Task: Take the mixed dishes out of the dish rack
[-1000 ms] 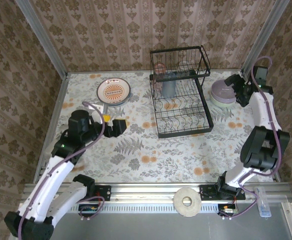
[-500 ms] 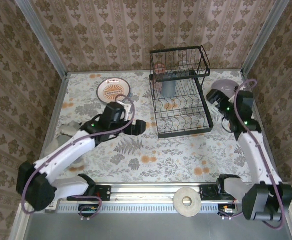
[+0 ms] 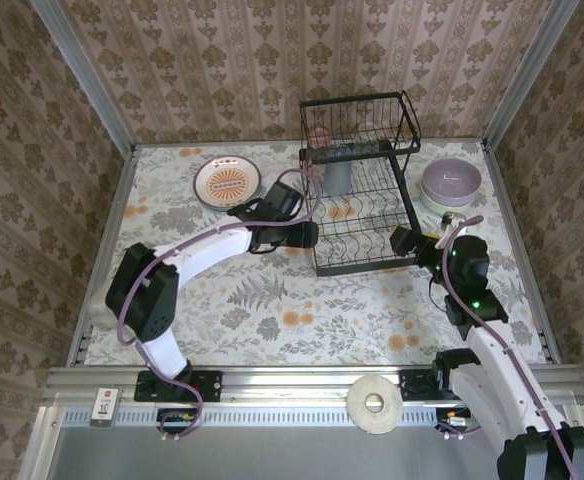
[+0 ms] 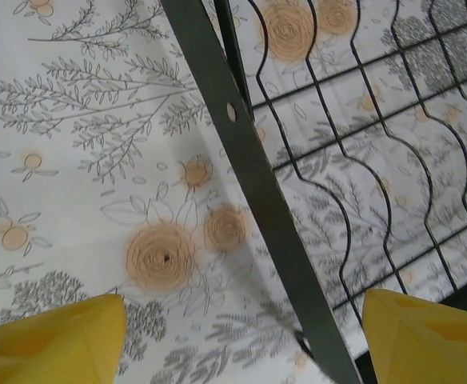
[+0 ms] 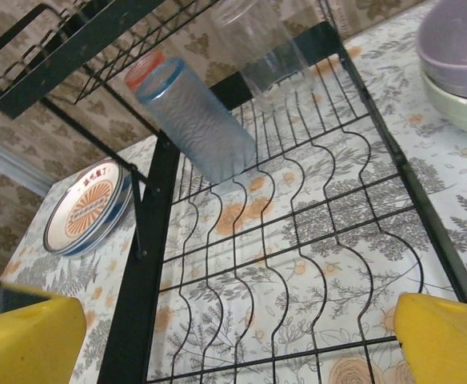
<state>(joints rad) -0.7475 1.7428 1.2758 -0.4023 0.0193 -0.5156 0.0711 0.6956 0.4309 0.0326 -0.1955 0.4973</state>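
Both arms have swung in to the dish rack (image 3: 367,225); the left fingers (image 3: 305,235) and right fingers (image 3: 404,241) gape wide, empty. Tumblers (image 5: 193,120) await unloading.

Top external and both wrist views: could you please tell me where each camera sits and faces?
Top external: above and behind the arm bases, looking down; both arms show, left gripper and right gripper flanking the dish rack.
Left wrist: on the left arm, facing down at the rack's frame bar and table cover; own yellow fingertips show.
Right wrist: facing across the rack's lower shelf to a blue tumbler and orange-centred plate; own fingertips show.
Shared: top and right wrist both show plate and tumbler.
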